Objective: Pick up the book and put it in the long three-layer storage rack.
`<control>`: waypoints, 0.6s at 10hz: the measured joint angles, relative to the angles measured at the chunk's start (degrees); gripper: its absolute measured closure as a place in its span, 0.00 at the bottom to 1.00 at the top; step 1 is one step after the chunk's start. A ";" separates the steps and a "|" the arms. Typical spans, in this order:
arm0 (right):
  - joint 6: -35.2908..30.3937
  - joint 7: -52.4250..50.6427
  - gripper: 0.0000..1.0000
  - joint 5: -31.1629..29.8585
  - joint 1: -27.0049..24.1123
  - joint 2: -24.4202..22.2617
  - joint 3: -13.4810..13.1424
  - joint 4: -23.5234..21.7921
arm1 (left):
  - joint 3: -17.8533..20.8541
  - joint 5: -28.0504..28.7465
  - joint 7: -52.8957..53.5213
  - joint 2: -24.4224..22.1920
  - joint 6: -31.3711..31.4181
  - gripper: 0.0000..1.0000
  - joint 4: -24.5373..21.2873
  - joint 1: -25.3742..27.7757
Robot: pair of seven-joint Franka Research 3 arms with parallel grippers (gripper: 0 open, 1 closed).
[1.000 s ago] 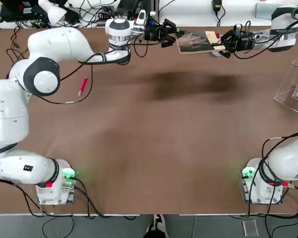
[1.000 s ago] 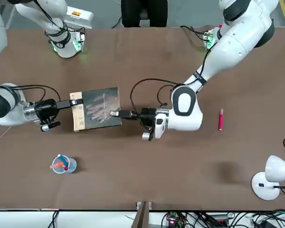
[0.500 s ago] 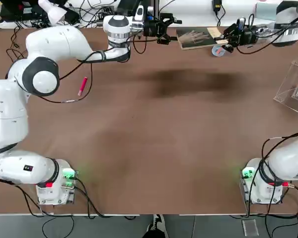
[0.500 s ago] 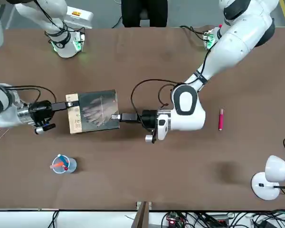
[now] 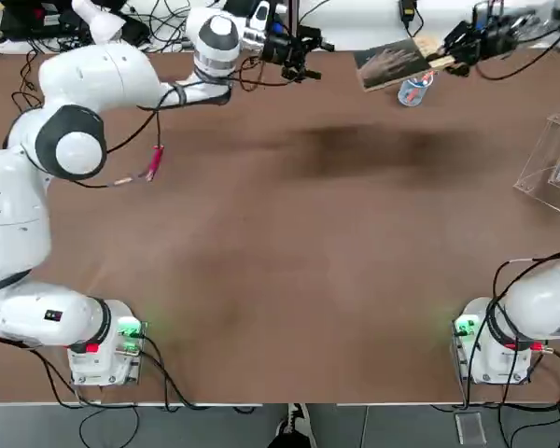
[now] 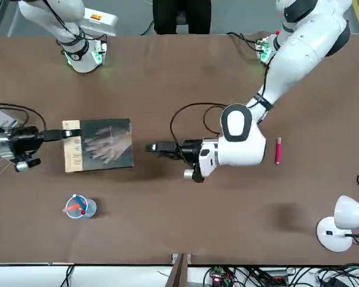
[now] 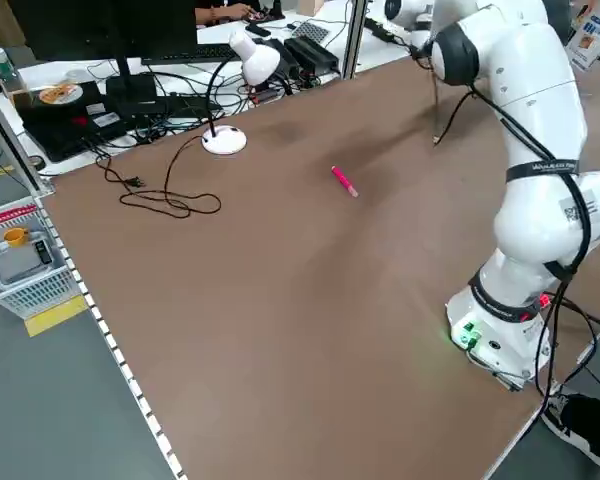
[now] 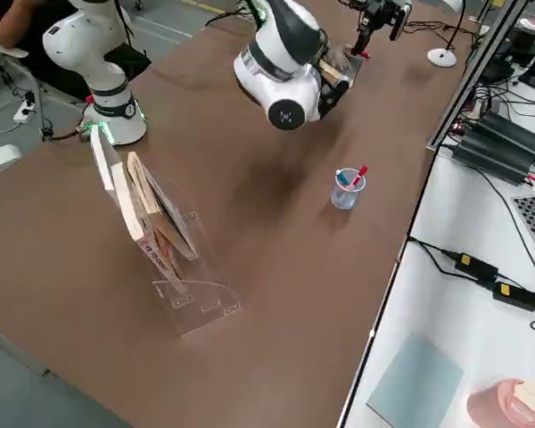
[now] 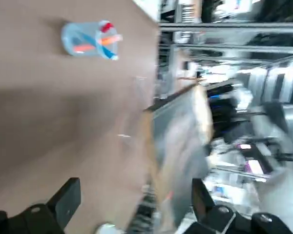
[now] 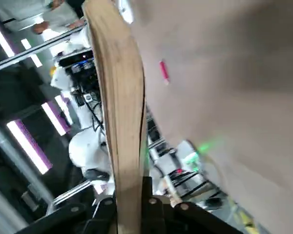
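While the right end effector (image 6: 55, 134) grips the book (image 6: 99, 145) by its tan edge, lifted above the tabletop (image 6: 179, 227), the left end effector (image 6: 151, 147) hangs open, apart from it; rack (image 8: 180, 259) well away.

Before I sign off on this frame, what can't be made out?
- Right gripper: fingers clamped on the book; top view crops its wrist at the edge.
- Storage rack: top view cuts it off; right side view shows it whole.
- Book in left wrist view: motion-blurred.
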 joint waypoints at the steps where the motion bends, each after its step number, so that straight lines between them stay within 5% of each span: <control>1: 0.18 1.51 0.85 -2.13 0.00 -0.42 -1.24 1.59 | 0.00 6.04 -3.33 -0.58 0.00 0.00 0.03 0.37; 6: 1.05 13.30 0.85 -9.30 0.01 -0.69 -7.58 5.86 | 0.03 31.35 -13.23 -4.62 -0.60 0.00 0.22 1.46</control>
